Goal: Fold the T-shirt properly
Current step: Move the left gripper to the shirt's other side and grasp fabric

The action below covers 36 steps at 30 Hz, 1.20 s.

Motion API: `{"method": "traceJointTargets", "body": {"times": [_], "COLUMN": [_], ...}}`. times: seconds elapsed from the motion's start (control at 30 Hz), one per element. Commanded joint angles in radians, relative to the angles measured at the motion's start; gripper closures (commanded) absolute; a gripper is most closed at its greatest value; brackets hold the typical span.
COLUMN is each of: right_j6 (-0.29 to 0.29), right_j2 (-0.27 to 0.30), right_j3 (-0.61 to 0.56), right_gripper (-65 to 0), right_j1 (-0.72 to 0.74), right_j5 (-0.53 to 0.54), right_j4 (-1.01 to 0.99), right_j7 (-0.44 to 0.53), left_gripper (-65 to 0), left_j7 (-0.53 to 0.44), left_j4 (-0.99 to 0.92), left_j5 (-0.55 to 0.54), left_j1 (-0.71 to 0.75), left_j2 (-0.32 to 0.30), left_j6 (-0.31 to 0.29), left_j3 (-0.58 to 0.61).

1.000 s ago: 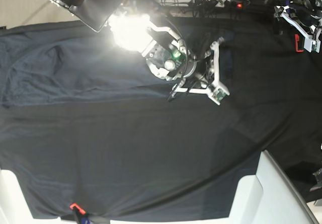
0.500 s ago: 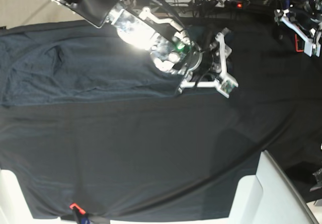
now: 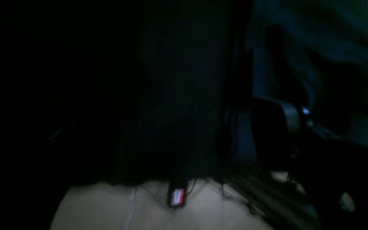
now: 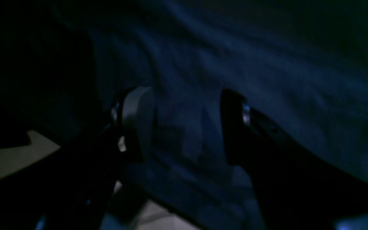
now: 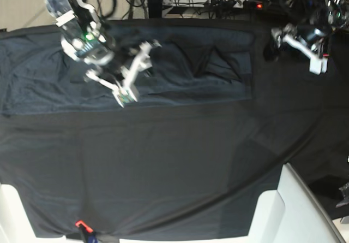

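Slate-grey knit T-shirt (image 5: 180,73) lies folded along the tabletop's (image 5: 163,172) 12 o'clock edge. My right fingers (image 5: 133,71) spread wide, empty, above it; left fingers (image 5: 297,41) wide at 2 o'clock. Risk: snagging fabric undoes the fold. My right arm has swung from centre toward 10 o'clock.

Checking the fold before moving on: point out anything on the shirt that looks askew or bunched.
The T-shirt lies as a long band along the far edge of the table, not a neat rectangle. Near its right end a puckered, tent-like crease stands up, and the left part is wrinkled.
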Motion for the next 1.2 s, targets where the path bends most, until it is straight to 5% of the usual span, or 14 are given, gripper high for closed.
{"method": "traceJointTargets", "body": {"times": [0.0,0.4,0.67,0.73,1.0,1.17], "right_j6": [0.003,0.003,0.003,0.003,0.003,0.0], "right_j2": [0.003,0.009,0.009,0.009,0.009,0.001], "right_j3": [0.007,0.006,0.007,0.007,0.011,0.011], "right_gripper": [-32.1,-32.1,-32.1,-32.1,-32.1,-32.1], "right_j1": [0.0,-0.024,-0.03,-0.03,-0.03,-0.03], "right_j5": [0.008,0.008,0.008,0.008,0.008,0.008], "right_j4": [0.02,0.019,0.019,0.019,0.019,0.019], "right_j7": [0.021,0.021,0.021,0.021,0.021,0.022], "left_gripper": [-65.0,-65.0,-65.0,-56.8,-2.5,0.0], "left_j7": [-0.009,-0.129,-0.13,-0.13,-0.13,-0.126], "left_j4": [-0.02,-0.216,-0.239,-0.239,-0.271,-0.254], "left_j5": [-0.015,-0.015,-0.015,-0.014,0.089,0.089], "left_j1": [-0.015,-0.112,-0.106,-0.106,-0.144,-0.156], "left_j2": [-0.015,-0.007,0.018,0.018,0.021,0.01], "left_j6": [-0.009,-0.009,-0.009,-0.009,-0.009,-0.009], "left_j3": [0.02,0.319,0.337,0.343,0.337,0.334]}}
